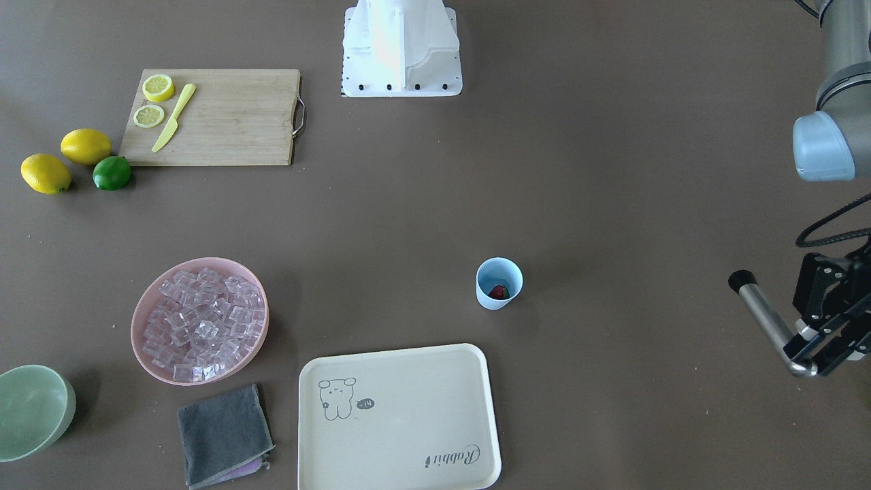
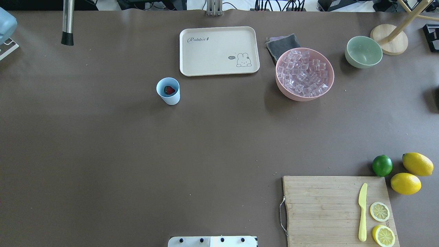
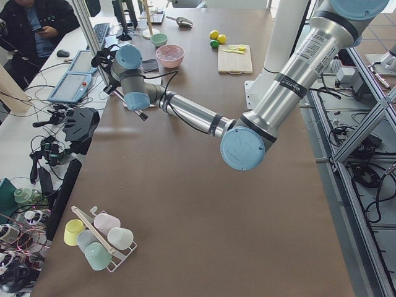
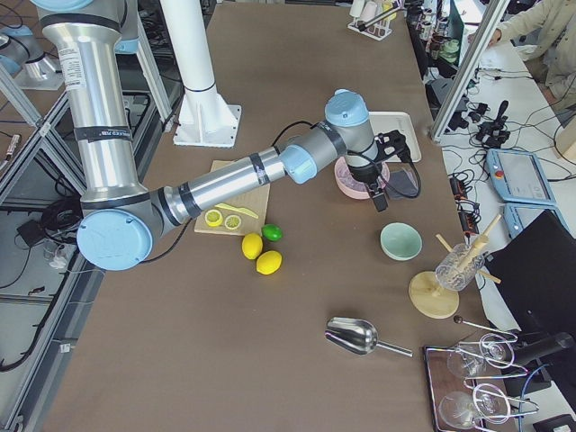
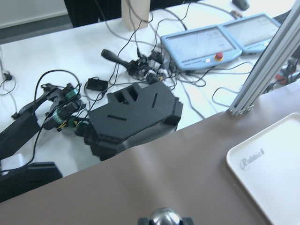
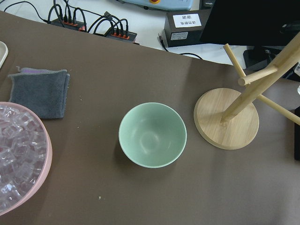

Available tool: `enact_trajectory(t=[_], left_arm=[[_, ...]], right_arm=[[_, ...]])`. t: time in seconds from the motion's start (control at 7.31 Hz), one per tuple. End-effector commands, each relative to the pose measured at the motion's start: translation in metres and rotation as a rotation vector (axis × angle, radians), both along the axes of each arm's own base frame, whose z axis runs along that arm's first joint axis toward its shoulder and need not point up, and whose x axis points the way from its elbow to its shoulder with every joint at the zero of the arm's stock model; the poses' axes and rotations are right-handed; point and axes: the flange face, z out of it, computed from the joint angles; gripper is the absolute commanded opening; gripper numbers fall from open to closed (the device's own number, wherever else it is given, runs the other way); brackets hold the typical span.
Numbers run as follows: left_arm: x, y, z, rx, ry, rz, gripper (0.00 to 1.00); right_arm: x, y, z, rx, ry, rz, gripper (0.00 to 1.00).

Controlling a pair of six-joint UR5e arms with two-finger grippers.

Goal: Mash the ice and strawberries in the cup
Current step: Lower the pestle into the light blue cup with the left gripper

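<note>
One strawberry [image 1: 499, 292] in cup [image 1: 492, 303]; ice [image 1: 201, 323] waits in bowl [image 1: 136, 327], I judge loading next; left fingers [image 1: 838, 355] clamp muddler [image 1: 765, 316]; right fingers [image 4: 379, 200]: cannot tell.

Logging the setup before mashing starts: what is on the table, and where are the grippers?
cup: one, pale blue, left of the tray
strawberry: one, red, inside the cup
ice: many cubes, clear, in the pink bowl
green bowl: one, empty, beside the wooden stand
tray: one, cream, far edge
cloth: one, grey, beside the pink bowl
cutting board: one, wooden, holds yellow knife, two lemon slices
lemons: two, yellow, beside the board, with one lime
scoop: one, metal, right end
left gripper: shut on the metal muddler, left end
right gripper: near the pink bowl, state unclear
</note>
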Motion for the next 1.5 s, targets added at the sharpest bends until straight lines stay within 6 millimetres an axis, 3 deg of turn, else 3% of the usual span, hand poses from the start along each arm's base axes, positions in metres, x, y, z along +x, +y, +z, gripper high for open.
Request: enact_trajectory(t=[0.0, 0.41, 0.55, 0.68, 0.82, 1.09, 1.23, 1.37], left_arm=[[0.031, 0.009, -0.035, 0.069, 0.075, 0.034, 0.0], [0.085, 0.036, -0.056, 0.203, 0.134, 0.124, 0.0], [0.11, 0.044, -0.052, 0.239, 0.153, 0.145, 0.0], [0.148, 0.057, -0.05, 0.244, 0.178, 0.164, 0.0], [0.164, 0.066, -0.057, 0.214, 0.231, 0.178, 0.0], [0.167, 0.075, -0.061, 0.152, 0.339, 0.194, 0.0], [0.169, 0.074, -0.046, 0.152, 0.34, 0.194, 0.0], [0.181, 0.063, -0.013, 0.208, 0.289, 0.173, 0.0]], right_arm=[[0.004, 0.0, 0.005, -0.005, 0.017, 0.018, 0.99], [0.008, -0.005, 0.015, -0.009, 0.06, 0.051, 0.99], [0.009, -0.005, 0.015, -0.008, 0.062, 0.056, 0.99], [0.012, -0.004, 0.015, -0.008, 0.062, 0.061, 0.99], [0.017, 0.001, 0.02, -0.013, 0.063, 0.068, 0.99], [0.025, 0.012, 0.032, 0.006, 0.058, 0.08, 0.99], [0.028, 0.012, 0.029, 0.027, 0.053, 0.086, 0.99], [0.031, 0.013, 0.028, 0.03, 0.053, 0.092, 0.99]])
